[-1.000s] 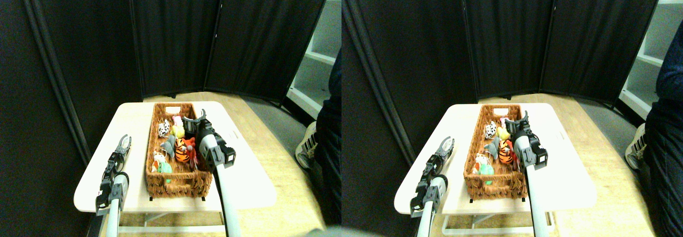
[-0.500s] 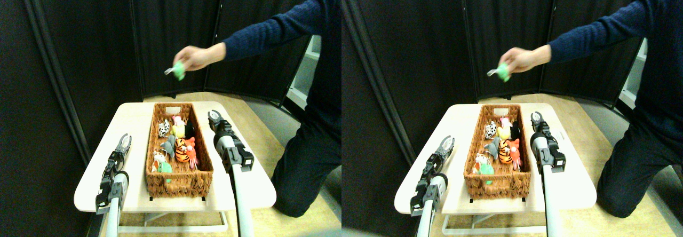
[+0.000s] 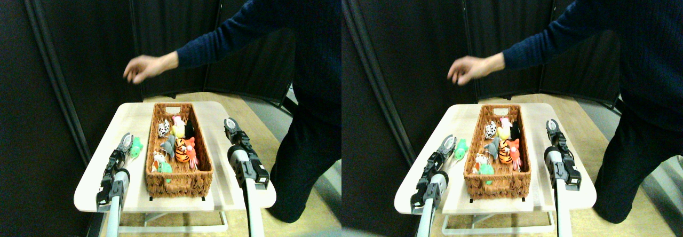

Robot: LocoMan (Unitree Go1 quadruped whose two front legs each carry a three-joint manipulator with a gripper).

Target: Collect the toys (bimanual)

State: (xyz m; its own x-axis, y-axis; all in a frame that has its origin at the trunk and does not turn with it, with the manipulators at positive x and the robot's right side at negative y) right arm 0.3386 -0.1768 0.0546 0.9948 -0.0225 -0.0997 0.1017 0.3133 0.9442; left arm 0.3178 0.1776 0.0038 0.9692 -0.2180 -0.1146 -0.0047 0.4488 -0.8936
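now one green toy point(image 3: 136, 147), one basket point(image 3: 178, 180)

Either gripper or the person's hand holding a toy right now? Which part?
Nothing visibly held. The person's hand is empty; the right gripper is clear of the toys. A green toy lies beside the left gripper; whether gripped cannot be told.

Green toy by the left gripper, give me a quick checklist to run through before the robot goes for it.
1. Green toy lies on the table, outside the basket: ok, ready to collect.
2. Left gripper is next to the toy: ok.
3. Left gripper open enough to grasp: cannot tell.
4. Person's hand is clear of the workspace: not ok, it hangs above the table's far left side.
5. Right gripper is outside the basket, on its right side: ok.
6. Room in the basket for another toy: ok, there is a gap at the near end.
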